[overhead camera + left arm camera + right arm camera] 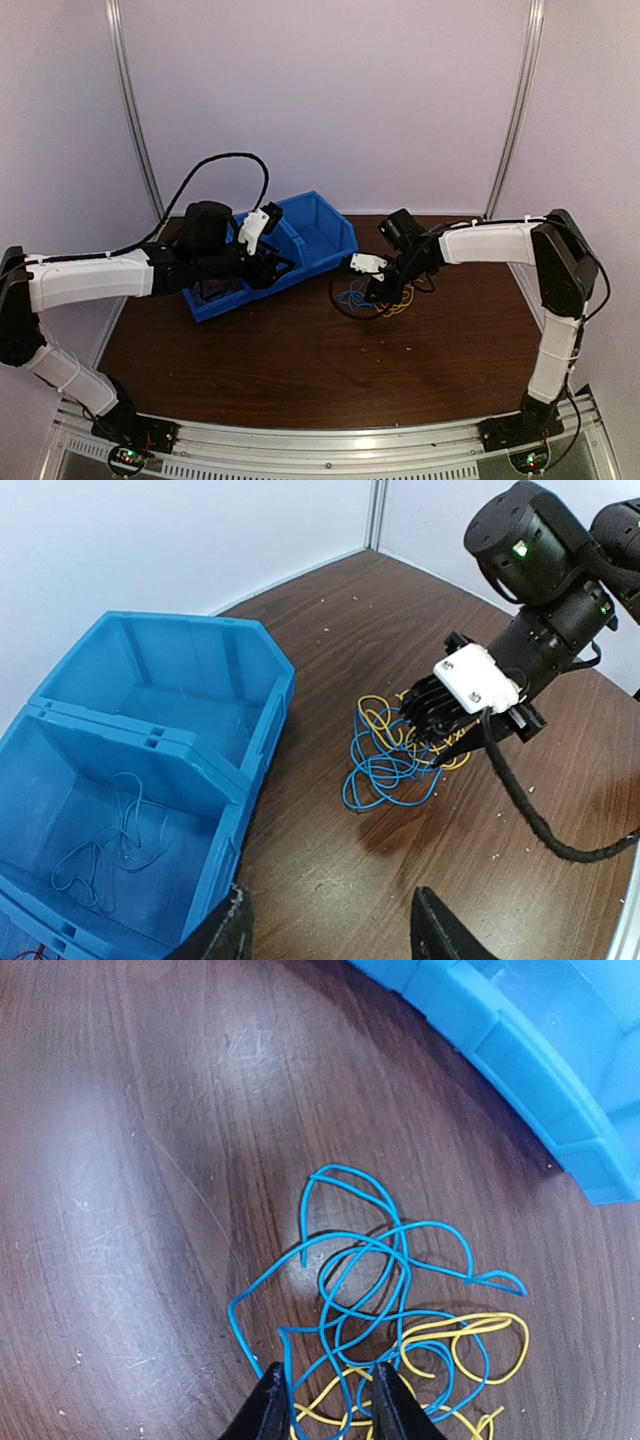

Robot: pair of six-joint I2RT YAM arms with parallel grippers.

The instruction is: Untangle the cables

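First, at the far left, note the left gripper (330, 932): fingers spread wide, holding nothing, hanging at the edge of the blue bin (180, 618). Look into the compartment nearest this gripper and find one thin blue wire (110, 845) lying loose. Moving right over the table (320, 630), find the cables (390, 1310) in one knot on the wood, near the corner of the bin but apart from it: blue cable (345, 1260) fanning out in loops ahead of the right fingertips, yellow cable (480, 1335) closer in and partly under them. See no red strand in this knot. Further right, meet the right gripper (330, 1405) down on the knot, fingers close with a narrow gap, not pressed together, a few blue and yellow strands running between the tips. Judge the step as picking one strand out. To do it well, close on a single blue loop only, never on a crossing with yellow; then lift slowly and draw away from the knot, stopping at any sign of the whole bundle dragging. Consider bringing the left gripper over to pin the rest.
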